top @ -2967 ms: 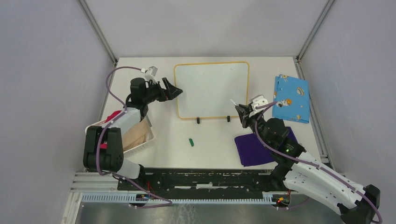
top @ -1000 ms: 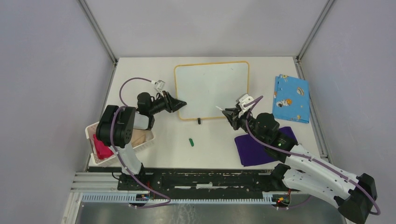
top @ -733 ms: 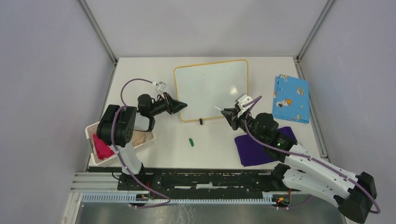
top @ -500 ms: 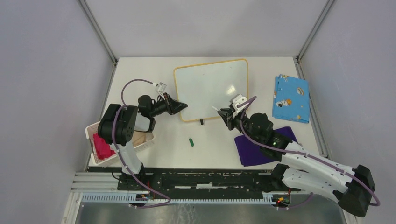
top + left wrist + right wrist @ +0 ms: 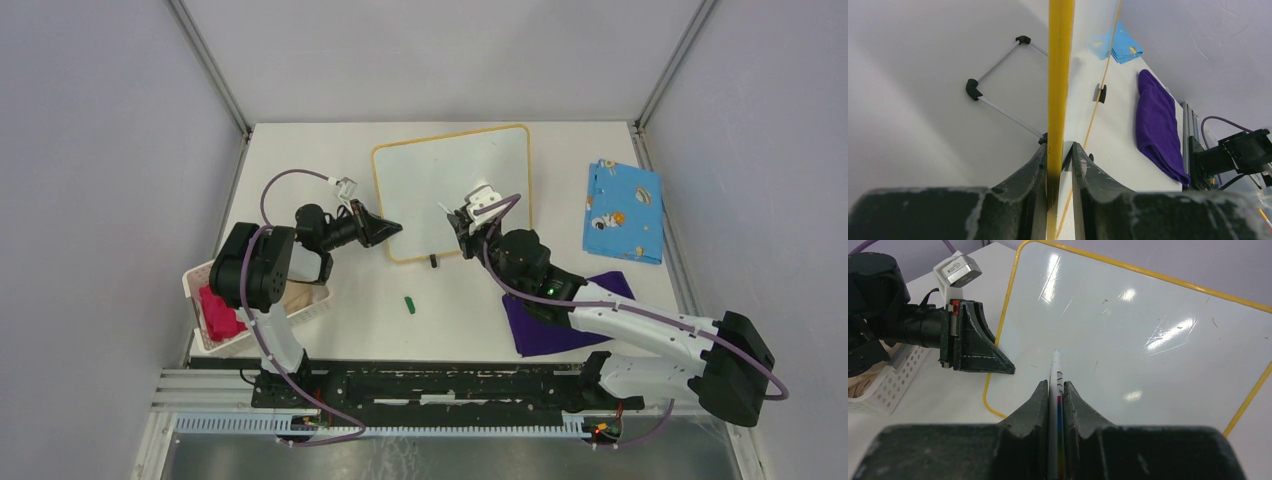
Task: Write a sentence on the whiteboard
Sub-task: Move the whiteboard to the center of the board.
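The whiteboard [image 5: 450, 185], glossy white with a thin yellow rim, lies at the table's far middle, slightly skewed. My left gripper [image 5: 393, 228] is shut on its near left edge. In the left wrist view the yellow rim [image 5: 1060, 75] runs between the left gripper's [image 5: 1058, 148] fingers. My right gripper [image 5: 462, 222] hovers over the board's near middle, shut on a white marker [image 5: 1056, 367] whose tip points at the board face [image 5: 1128, 315]. The face shows only glare and faint scuffs; the sentence is not in view.
A green cap [image 5: 409, 303] lies on the table in front of the board. A purple cloth [image 5: 555, 315] sits under the right arm, a blue patterned cloth [image 5: 623, 210] at the far right. A white basket [image 5: 300, 313] with cloths stands at the left.
My right arm has carried the marker left, from beside the board's near right corner to over its face. The left fingers closed on the board's edge, and the board turned slightly.
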`<state>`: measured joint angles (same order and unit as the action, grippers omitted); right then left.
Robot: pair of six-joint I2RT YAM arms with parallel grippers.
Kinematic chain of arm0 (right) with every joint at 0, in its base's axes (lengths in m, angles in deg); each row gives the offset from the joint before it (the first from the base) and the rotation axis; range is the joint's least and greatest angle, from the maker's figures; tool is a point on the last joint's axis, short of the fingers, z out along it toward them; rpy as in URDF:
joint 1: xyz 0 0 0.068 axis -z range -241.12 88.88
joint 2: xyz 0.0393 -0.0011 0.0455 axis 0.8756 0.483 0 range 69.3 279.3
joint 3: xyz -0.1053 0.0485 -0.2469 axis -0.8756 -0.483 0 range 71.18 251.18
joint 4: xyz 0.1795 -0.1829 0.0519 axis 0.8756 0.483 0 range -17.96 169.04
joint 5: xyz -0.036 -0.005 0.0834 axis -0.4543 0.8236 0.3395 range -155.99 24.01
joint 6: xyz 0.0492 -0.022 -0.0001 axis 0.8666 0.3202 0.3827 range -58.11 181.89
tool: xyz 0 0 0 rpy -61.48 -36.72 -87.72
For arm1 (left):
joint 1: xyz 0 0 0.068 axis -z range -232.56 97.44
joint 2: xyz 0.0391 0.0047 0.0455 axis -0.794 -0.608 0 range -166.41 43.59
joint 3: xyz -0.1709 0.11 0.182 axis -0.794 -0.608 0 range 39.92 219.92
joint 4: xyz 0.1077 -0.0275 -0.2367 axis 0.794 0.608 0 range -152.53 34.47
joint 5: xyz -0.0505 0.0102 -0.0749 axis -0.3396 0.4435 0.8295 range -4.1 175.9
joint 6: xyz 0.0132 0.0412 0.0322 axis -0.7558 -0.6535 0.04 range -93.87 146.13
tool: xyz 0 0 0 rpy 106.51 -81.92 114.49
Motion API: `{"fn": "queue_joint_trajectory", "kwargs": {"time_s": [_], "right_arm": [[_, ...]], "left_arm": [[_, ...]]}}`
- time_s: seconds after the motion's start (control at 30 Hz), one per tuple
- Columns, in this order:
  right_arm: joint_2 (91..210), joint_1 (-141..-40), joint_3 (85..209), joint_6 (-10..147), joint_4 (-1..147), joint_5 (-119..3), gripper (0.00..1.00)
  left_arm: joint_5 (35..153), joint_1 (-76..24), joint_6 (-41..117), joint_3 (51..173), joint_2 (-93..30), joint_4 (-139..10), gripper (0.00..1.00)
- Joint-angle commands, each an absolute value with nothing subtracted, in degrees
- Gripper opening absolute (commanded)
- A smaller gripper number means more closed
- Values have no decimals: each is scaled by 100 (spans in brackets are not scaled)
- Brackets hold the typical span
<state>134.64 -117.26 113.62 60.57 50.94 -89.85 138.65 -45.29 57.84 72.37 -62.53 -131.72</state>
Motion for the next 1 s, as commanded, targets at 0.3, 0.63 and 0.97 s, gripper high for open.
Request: {"fn": "queue_joint_trajectory", "kwargs": {"time_s": [0.3,0.63,0.97], "right_arm": [[13063,-11755,11334,5820,4828,-8574,0],[12844,-11753,11223,5824,5017,-8625,0],[12668,-11754,11197,5793,5168,-8749,0]], "left_arm": [[14326,-4396,5656,7512,-6501,-13012,2],[13960,-4386,5512,7498,-6242,-12780,31],[13515,-4481,5642,7327,-5807,-12970,64]]}}
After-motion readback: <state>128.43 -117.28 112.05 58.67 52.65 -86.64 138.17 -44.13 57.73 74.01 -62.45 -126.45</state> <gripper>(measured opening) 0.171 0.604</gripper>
